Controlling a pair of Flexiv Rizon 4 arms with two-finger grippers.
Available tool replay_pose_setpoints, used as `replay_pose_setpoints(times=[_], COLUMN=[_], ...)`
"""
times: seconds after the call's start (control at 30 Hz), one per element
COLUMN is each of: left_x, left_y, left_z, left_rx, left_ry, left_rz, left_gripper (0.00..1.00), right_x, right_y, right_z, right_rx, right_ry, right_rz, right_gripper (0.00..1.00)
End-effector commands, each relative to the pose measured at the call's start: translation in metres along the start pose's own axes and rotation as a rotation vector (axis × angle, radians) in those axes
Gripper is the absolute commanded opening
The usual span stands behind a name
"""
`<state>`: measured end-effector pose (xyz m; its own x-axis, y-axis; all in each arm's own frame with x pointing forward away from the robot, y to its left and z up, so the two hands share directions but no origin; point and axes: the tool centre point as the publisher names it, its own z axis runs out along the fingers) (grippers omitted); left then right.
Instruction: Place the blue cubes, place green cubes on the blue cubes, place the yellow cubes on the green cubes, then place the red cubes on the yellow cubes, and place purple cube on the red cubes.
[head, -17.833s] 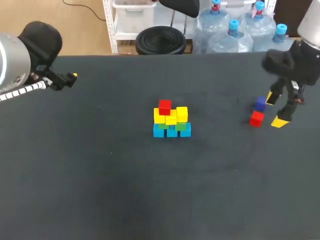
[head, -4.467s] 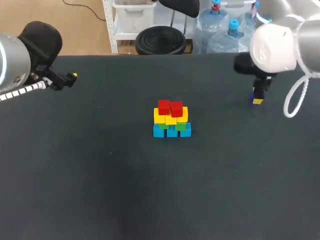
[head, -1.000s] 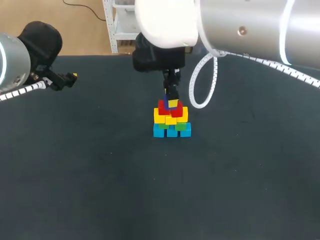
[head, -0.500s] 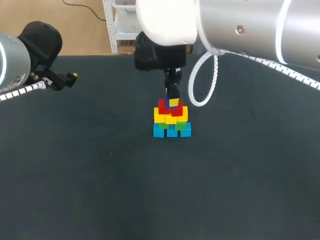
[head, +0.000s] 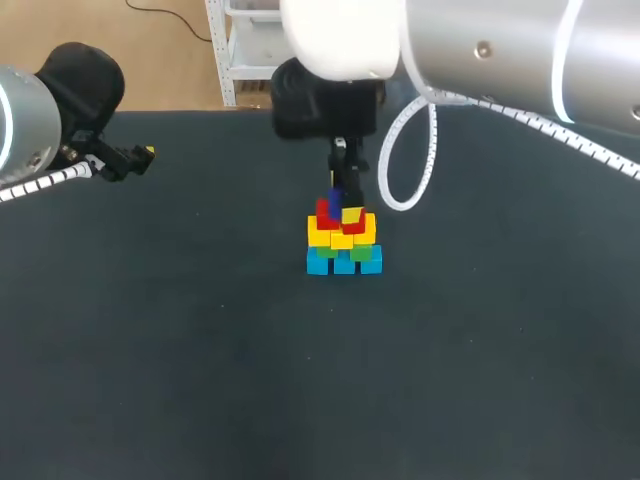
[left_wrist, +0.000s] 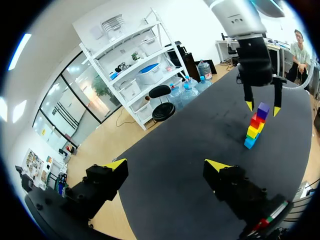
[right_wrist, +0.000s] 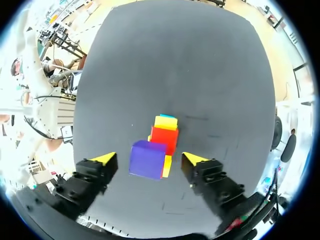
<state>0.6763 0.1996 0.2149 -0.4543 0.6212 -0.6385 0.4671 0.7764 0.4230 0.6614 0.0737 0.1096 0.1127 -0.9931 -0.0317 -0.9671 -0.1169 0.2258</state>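
The pyramid stands mid-table: blue cubes (head: 345, 264) at the bottom, green cubes (head: 360, 252) on them, then yellow cubes (head: 320, 236), then red cubes (head: 327, 218). The purple cube (head: 334, 201) rests on top of the red ones. My right gripper (right_wrist: 149, 159) hangs straight above it, open, one finger either side of the purple cube (right_wrist: 147, 159) with a gap on both sides. In the left wrist view the stack (left_wrist: 254, 127) shows far ahead. My left gripper (left_wrist: 166, 164) is open and empty, at the table's far left (head: 140, 157).
The dark table (head: 200, 350) carries nothing else. My right arm (head: 480, 60) stretches over the back of the table from the right to the stack.
My right gripper's fingers have spread apart and let go of the purple cube, which stays on the red cubes. The left arm has not moved.
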Motion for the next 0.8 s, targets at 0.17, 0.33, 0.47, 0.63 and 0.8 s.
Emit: replay_pose_setpoints(times=[0.17, 0.33, 0.47, 0.63, 0.8], left_x=[0.001, 0.001, 0.001, 0.001, 0.001], left_y=[-0.001, -0.001, -0.001, -0.001, -0.001], left_z=[0.000, 0.000, 0.000, 0.000, 0.000], left_rx=[-0.004, -0.004, -0.004, -0.004, -0.004], left_ry=[-0.003, -0.003, -0.003, -0.003, -0.003], left_rz=[-0.001, -0.001, -0.001, -0.001, -0.001], left_gripper=[1.00, 1.00, 1.00, 1.00, 1.00], right_x=[0.018, 0.034, 0.048, 0.077, 0.113], right_y=[0.013, 0.031, 0.047, 0.068, 0.088], right_z=[-0.029, -0.063, -0.091, -0.118, -0.121], right_rx=[0.104, 0.185, 0.282, 0.445, 0.595], right_ry=[-0.100, -0.177, -0.236, -0.252, -0.244], right_rz=[0.010, -0.006, -0.032, -0.036, 0.013], right_gripper=[1.00, 1.00, 1.00, 1.00, 1.00])
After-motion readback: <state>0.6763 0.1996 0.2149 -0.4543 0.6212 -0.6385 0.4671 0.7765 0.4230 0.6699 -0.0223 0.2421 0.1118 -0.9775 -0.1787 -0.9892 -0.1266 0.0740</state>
